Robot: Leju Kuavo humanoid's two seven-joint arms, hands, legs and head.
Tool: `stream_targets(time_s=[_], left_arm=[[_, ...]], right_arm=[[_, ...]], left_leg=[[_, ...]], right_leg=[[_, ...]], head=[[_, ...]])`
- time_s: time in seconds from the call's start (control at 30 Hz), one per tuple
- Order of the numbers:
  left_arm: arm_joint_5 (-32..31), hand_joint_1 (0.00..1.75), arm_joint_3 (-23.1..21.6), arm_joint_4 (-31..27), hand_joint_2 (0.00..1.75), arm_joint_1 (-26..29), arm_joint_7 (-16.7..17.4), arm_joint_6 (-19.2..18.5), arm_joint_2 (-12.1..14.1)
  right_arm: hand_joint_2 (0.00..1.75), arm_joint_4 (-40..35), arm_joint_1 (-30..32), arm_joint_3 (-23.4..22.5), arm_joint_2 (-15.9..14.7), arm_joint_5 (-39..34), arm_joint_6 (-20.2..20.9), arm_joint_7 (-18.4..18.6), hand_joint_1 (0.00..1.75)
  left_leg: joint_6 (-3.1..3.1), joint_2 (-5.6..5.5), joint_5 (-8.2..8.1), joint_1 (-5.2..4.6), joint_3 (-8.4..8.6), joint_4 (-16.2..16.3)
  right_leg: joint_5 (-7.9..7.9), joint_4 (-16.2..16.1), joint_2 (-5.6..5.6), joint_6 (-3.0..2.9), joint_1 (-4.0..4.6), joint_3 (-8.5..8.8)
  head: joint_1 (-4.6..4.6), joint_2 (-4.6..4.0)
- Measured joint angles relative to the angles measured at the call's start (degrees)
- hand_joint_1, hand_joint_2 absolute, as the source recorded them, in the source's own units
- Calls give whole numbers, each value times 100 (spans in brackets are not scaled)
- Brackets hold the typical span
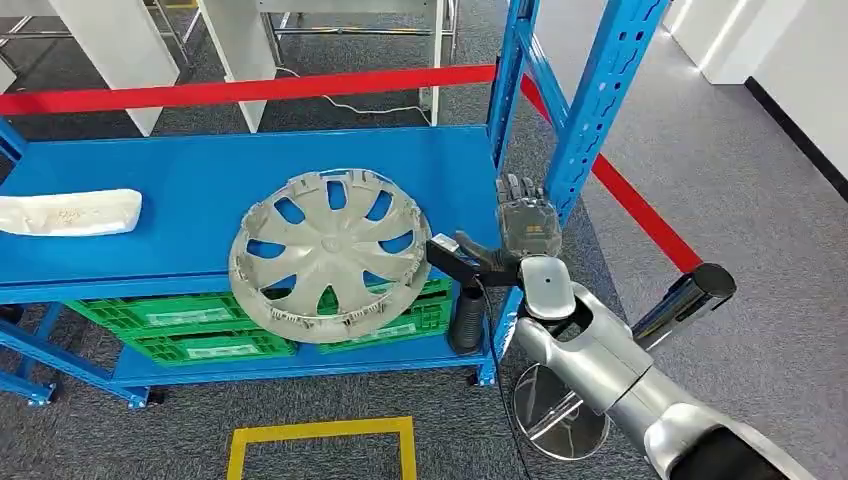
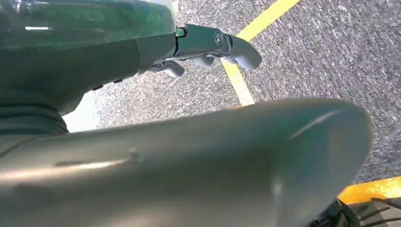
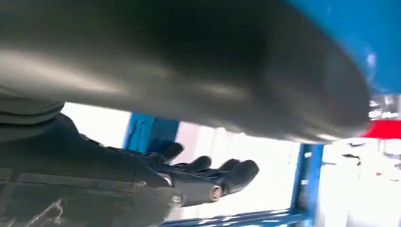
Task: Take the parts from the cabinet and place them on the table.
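While the silver hubcap [image 1: 328,254] lies overhanging the front edge of the blue cabinet shelf [image 1: 190,190], the right hand [image 1: 525,225] hovers just beside it near the blue upright [image 1: 600,90], fingers spread, holding nothing; the left hand [image 2: 208,45] hangs loose-fingered and unloaded over grey carpet [image 2: 331,56]

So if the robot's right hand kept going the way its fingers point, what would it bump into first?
Probably the blue perforated upright post of the shelf rack. The right hand points up and away, just beside that post, not toward the grey plastic wheel cover. Depth is unclear, so it might slip past.
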Motion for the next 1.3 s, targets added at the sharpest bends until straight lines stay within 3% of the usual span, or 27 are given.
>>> stream_targets(time_s=[0.97,1.3], left_arm=[[31,0,74,57,0,-3,-39,-22,-20],[-17,0,74,59,0,-6,-39,-107,-61]], right_arm=[[0,-182,-71,0,7,-258,-105,-68,0],[0,-22,-422,439,424,-667,-155,-818,0]], left_leg=[[1,-2,-2,0,-5,0],[-4,-1,1,6,-3,-6]], right_leg=[[-1,-1,1,1,-2,0],[-4,6,2,-3,0,-3]], head=[[2,0],[2,0]])
